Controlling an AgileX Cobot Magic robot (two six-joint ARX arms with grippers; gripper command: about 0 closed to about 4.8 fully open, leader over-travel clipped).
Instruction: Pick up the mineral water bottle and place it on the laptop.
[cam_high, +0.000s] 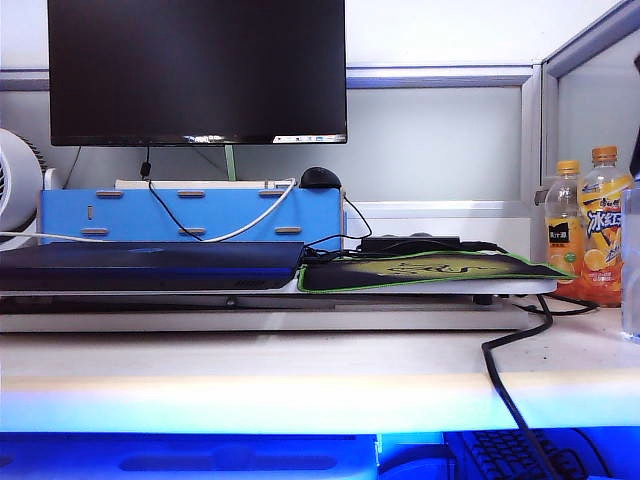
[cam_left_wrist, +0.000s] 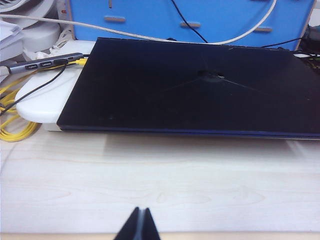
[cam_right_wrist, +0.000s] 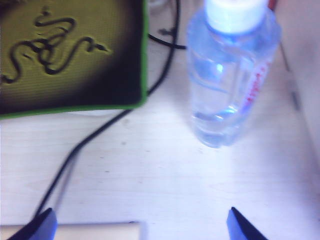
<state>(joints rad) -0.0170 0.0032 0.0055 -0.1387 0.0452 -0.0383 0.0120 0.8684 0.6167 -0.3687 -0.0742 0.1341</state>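
The mineral water bottle (cam_right_wrist: 227, 80) is clear and blue-tinted with a white cap (cam_right_wrist: 235, 12). It stands upright on the pale desk beside the mouse pad's corner. In the exterior view only a clear sliver of the bottle (cam_high: 632, 270) shows at the far right edge. My right gripper (cam_right_wrist: 141, 221) is open, its fingertips (cam_right_wrist: 46, 222) wide apart with nothing between them, and the bottle stands ahead of it, apart. The laptop (cam_left_wrist: 190, 90) is a shut dark navy slab on a white stand (cam_left_wrist: 40, 100); in the exterior view the laptop (cam_high: 150, 265) lies at the left. My left gripper (cam_left_wrist: 141, 215) is shut over bare desk in front of it.
A green-edged black mouse pad (cam_right_wrist: 70, 55) lies right of the laptop, with a black cable (cam_right_wrist: 100, 130) running past its corner. Two orange-capped juice bottles (cam_high: 585, 225) stand at the back right. A black monitor (cam_high: 197, 70), a blue box (cam_high: 190, 215) and a yellow cable (cam_left_wrist: 15, 120) are behind and beside.
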